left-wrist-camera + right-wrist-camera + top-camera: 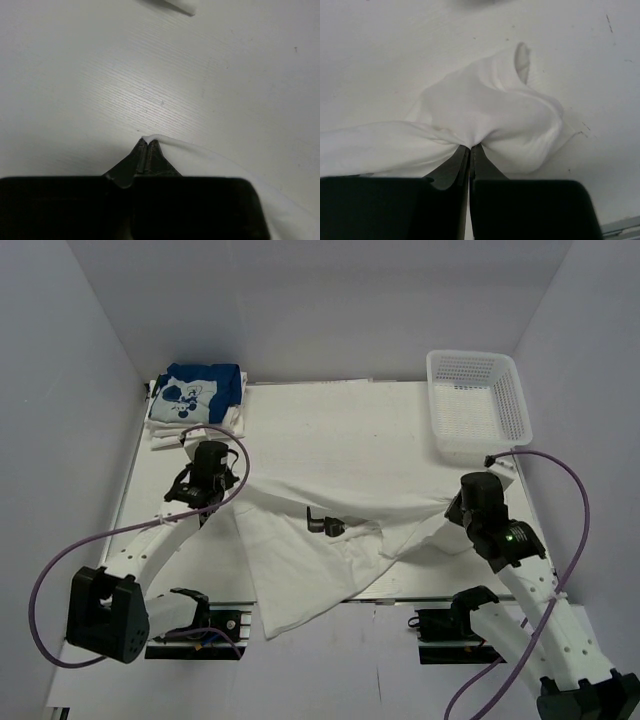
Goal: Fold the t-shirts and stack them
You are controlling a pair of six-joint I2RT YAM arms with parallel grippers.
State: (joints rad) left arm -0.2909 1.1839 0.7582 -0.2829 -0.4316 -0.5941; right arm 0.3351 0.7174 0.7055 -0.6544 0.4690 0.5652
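Top external view: left gripper and right gripper each clamp the white cloth t-shirt with a black print; tension evenly, then lay flat.

The left gripper pinches a white t-shirt's edge at lower centre, cloth trailing right over the pale table.

The white cloth t-shirt with a black print is nearly the same white as the matt white worktop, which shows a faint fine grain. The folded blue cloth t-shirt with a white cartoon print has folded plain white shirts under it. The white plastic mesh basket bears a grid of small holes. The left gripper and right gripper are black; the cables are purple.
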